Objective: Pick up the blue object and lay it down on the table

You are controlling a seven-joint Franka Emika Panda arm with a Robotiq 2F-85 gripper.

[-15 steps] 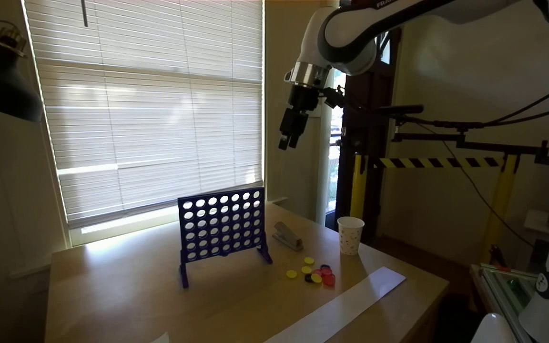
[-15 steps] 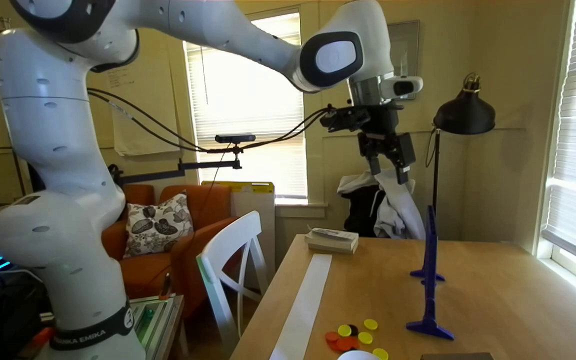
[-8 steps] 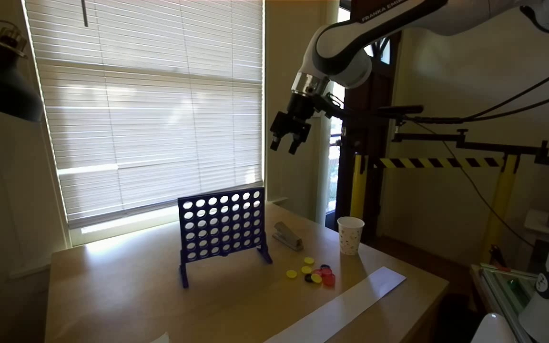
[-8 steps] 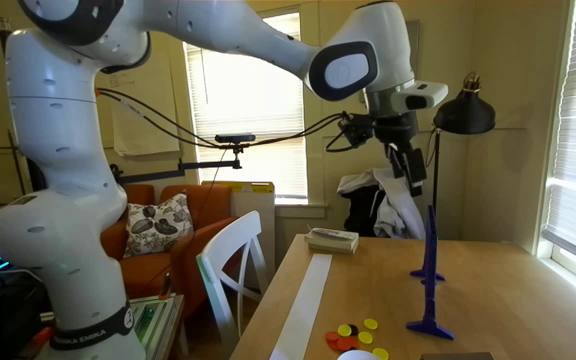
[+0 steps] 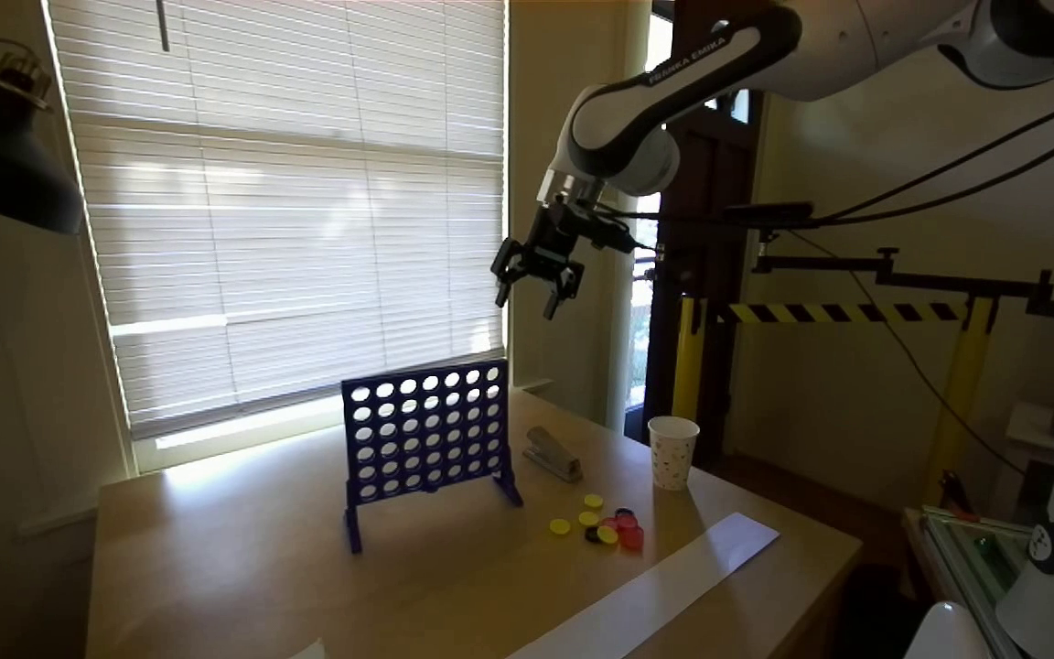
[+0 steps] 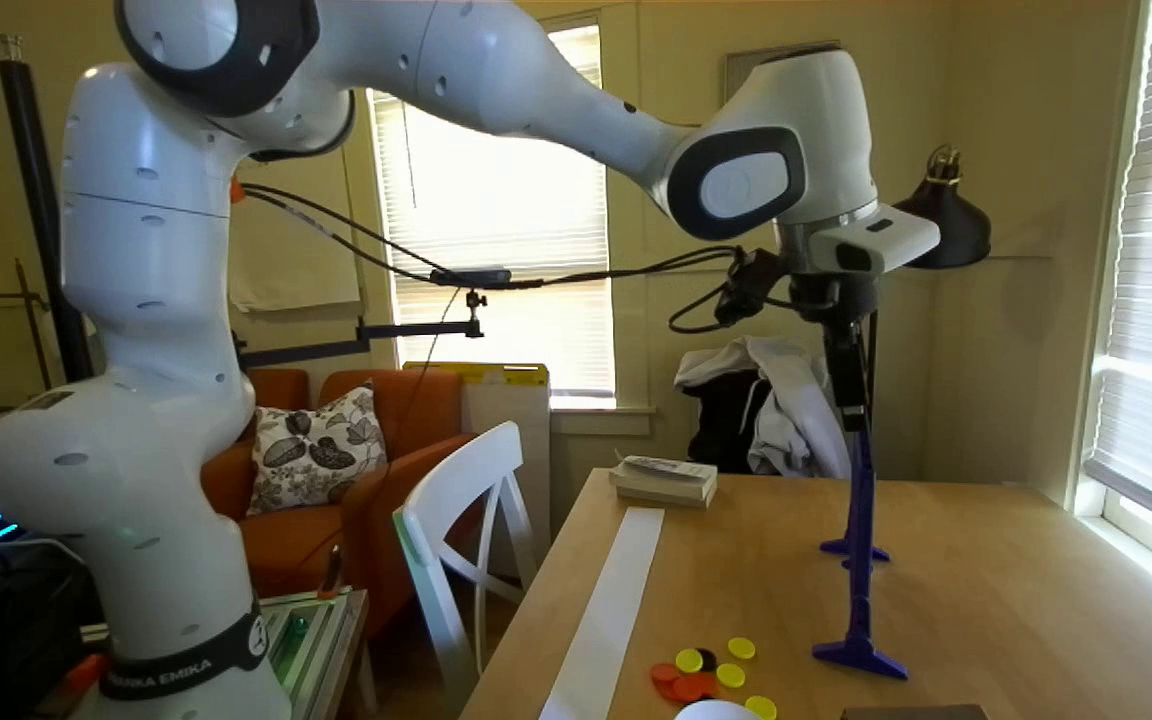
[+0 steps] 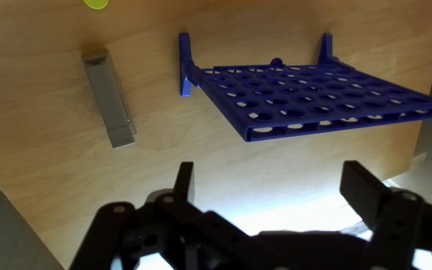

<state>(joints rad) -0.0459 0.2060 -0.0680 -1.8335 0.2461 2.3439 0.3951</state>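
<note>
in an exterior view, the robot's tool hangs above the counter, at one o'clock from the blue grid board and apart from it. the board stands upright on its feet on the counter. a grey stapler lies near it at three o'clock, a paper cup farther out the same way; yellow, red and dark discs lie at four o'clock, near a white paper strip. the wrist view shows the tool's fingers spread wide, the board at one o'clock from the gap between them.
</note>
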